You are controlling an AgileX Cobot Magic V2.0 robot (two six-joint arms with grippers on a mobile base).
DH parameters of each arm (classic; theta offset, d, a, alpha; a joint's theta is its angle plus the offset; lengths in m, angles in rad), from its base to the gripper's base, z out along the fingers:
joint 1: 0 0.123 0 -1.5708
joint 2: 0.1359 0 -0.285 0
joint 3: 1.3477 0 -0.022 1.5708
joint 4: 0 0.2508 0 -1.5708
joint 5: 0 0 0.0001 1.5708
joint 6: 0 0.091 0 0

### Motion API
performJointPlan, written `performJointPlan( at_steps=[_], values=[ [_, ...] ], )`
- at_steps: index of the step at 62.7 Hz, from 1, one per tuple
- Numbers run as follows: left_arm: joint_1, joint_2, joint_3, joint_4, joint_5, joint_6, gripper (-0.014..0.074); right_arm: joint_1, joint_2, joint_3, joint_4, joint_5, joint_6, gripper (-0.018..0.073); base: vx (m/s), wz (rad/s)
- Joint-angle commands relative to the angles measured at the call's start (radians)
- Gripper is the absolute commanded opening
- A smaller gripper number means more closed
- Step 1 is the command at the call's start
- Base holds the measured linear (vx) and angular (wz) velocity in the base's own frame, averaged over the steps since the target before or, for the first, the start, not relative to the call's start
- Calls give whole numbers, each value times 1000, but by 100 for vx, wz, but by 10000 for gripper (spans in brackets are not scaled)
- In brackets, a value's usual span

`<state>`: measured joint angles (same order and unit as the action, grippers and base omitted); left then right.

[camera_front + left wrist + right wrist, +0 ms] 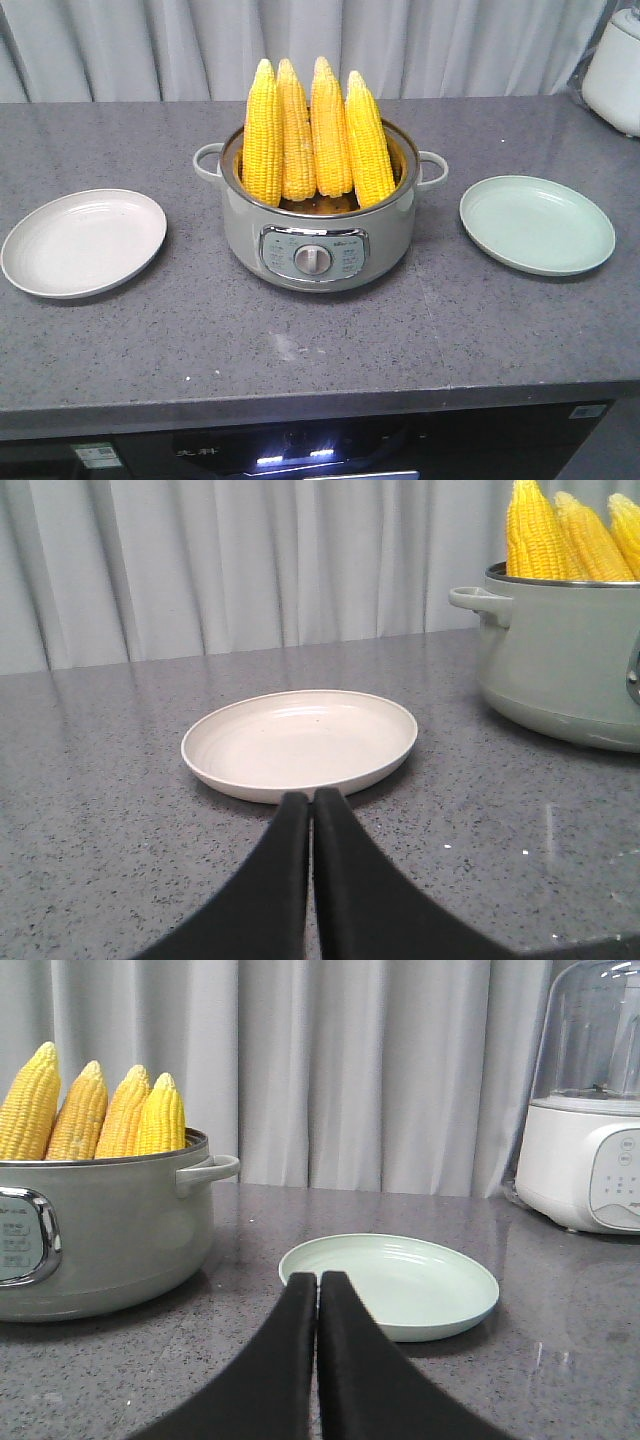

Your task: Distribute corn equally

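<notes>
Several yellow corn cobs [310,135] stand upright, tips up, in a grey-green electric pot [318,245] at the counter's middle. The corn [555,535] also shows at the right of the left wrist view, and the corn [95,1115] at the left of the right wrist view. A cream plate [84,242] lies left of the pot, a pale green plate [537,224] right of it. My left gripper [311,798] is shut and empty, just short of the cream plate [300,742]. My right gripper [319,1279] is shut and empty, near the green plate [395,1285]. Neither gripper shows in the front view.
A white appliance [615,70] stands at the counter's far right; in the right wrist view it is a blender-like machine [590,1110]. Grey curtains hang behind. The counter's front edge [300,400] runs along the bottom, with dark equipment below.
</notes>
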<state>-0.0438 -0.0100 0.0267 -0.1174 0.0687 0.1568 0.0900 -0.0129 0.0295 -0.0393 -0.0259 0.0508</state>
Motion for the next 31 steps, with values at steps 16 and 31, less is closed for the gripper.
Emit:
performJointPlan(
  at_steps=[16, 31],
  values=[
    [0, -17, 3, -2, -69, -9, -7, 0, -5, 8, -8, -79, -3, -4, 4, 0],
    [0, -17, 3, -2, -69, -9, -7, 0, -5, 8, -8, -79, -3, -4, 3, 0]
  ],
)
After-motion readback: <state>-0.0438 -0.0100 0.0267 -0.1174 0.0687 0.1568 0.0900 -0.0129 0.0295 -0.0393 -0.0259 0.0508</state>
